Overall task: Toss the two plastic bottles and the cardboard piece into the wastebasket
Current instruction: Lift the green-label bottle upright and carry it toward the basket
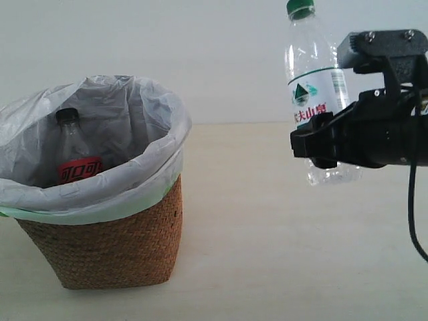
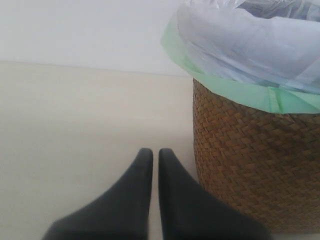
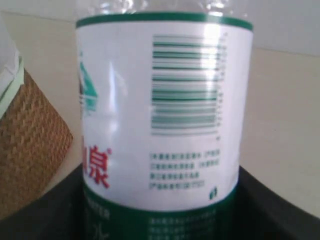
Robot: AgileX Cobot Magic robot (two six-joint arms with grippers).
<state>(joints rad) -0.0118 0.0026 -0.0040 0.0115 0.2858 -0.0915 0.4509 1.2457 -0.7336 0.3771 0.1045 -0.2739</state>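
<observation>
The wicker wastebasket (image 1: 114, 247) with its white bag liner stands at the left. Inside it leans the black-capped bottle (image 1: 75, 157) with the red label. My right gripper (image 1: 321, 139) is shut on the green-capped bottle (image 1: 314, 87), holding it upright in the air well to the right of the basket. In the right wrist view the green-capped bottle's label (image 3: 160, 110) fills the frame between the black fingers (image 3: 280, 205). My left gripper (image 2: 155, 152) is shut and empty, well above the table beside the wastebasket (image 2: 255, 165). The cardboard piece is out of view.
A pale wooden table (image 1: 267, 254) carries the basket, with a plain white wall behind. A black cable (image 1: 412, 221) hangs down from the right arm at the right edge.
</observation>
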